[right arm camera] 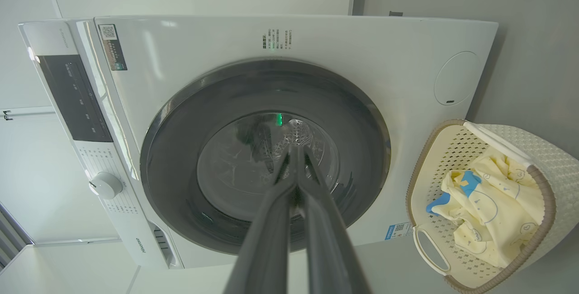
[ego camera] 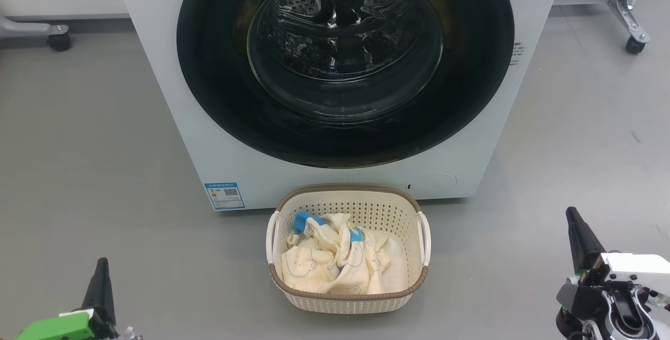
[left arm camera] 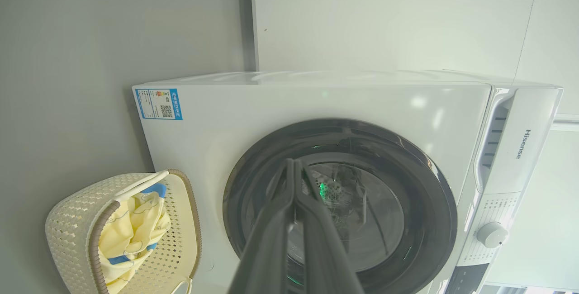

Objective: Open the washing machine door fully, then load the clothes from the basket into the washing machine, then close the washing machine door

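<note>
The washing machine [ego camera: 157,94]: top cut off by the head view's upper edge, together with the upper arc of the washing machine door [ego camera: 220,94]. The glass bowl [ego camera: 345,57]: some glare and reflections, but I can see the perforated drum behind it. The blue label [ego camera: 224,195]: print too small to read. The clothes [ego camera: 335,261]: piled, lower pieces hidden, so I cannot count them. The basket [left arm camera: 68,221]: lower part cut by the left wrist view's bottom edge. My left pincer [ego camera: 101,264] and right pincer [ego camera: 573,214]: bodies cut off at the head view's bottom edge. My fingers [left arm camera: 271,230] hide a strip of the door.
</note>
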Motion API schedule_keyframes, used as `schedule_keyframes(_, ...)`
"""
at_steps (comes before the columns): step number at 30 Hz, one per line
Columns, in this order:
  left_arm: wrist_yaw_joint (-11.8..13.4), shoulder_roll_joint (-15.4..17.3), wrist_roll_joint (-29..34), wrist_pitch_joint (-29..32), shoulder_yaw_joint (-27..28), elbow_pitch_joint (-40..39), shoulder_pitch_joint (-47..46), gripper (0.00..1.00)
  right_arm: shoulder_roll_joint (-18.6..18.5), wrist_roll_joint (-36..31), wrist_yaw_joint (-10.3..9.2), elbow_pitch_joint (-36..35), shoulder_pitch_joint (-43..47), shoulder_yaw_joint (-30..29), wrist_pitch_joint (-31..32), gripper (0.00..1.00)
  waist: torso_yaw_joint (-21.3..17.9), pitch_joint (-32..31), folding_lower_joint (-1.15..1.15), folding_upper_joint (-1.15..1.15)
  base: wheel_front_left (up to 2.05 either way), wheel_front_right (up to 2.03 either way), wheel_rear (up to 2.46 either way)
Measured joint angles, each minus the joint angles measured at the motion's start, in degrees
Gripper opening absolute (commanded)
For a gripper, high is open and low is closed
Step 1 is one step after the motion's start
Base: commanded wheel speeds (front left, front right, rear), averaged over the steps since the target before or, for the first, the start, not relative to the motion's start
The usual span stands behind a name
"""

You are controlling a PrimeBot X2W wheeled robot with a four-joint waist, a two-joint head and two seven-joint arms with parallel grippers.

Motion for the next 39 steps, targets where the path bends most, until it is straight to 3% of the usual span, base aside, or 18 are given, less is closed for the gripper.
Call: schedule_keyframes(39, 0.00, -0.15, 0.07, 0.48, 0.24, 0.02, 0.00, 0.00, 0.26, -0.08, 0.00, 0.00, 0.00, -0.21, 0.26, 0.00, 0.00, 0.00, 0.00, 0.00, 0.00, 0.00, 0.00)
